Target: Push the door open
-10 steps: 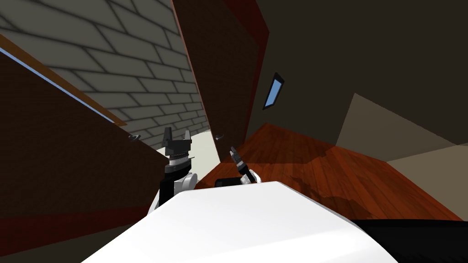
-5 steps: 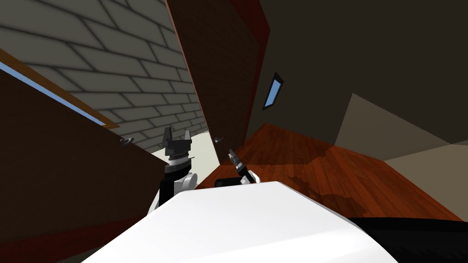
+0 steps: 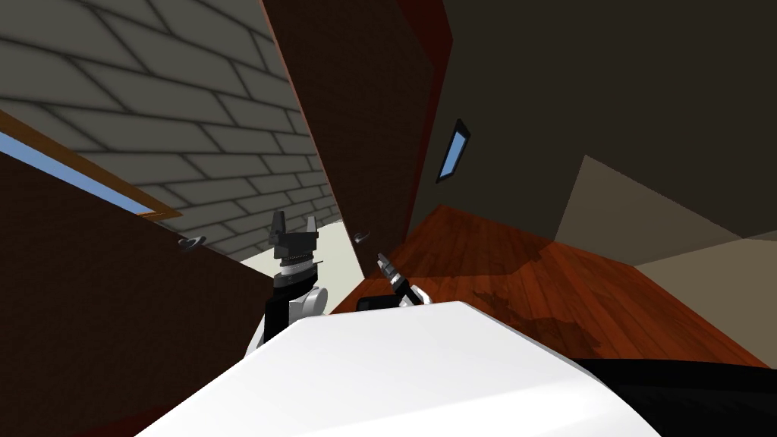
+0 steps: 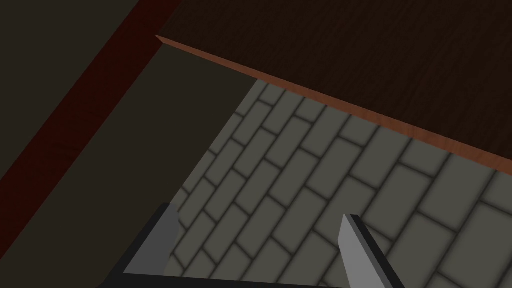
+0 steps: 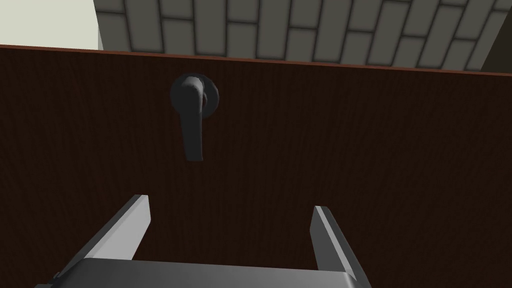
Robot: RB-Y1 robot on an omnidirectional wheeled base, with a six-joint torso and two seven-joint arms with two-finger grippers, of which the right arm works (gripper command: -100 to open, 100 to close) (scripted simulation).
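Points the right end effector [image 5: 231, 202] at the dark brown door [image 3: 357, 114], fingers apart and gripping nothing, with the dark lever handle [image 5: 192, 117] just beyond the fingertips. Finds that door ahead in the head view, between a grey brick wall [image 3: 190, 114] and a reddish wood floor [image 3: 531, 281]. Holds the left end effector [image 3: 294, 220] raised near the door, fingers likewise apart and empty, aimed at the bricks past the door's edge.

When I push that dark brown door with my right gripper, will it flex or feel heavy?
The door looks like a flat slab, so probably stiff and fairly heavy. Brick wall shows past its edge, so it's likely unlatched and should swing. Pushing near the handle, ahead of the right gripper, should be easiest.
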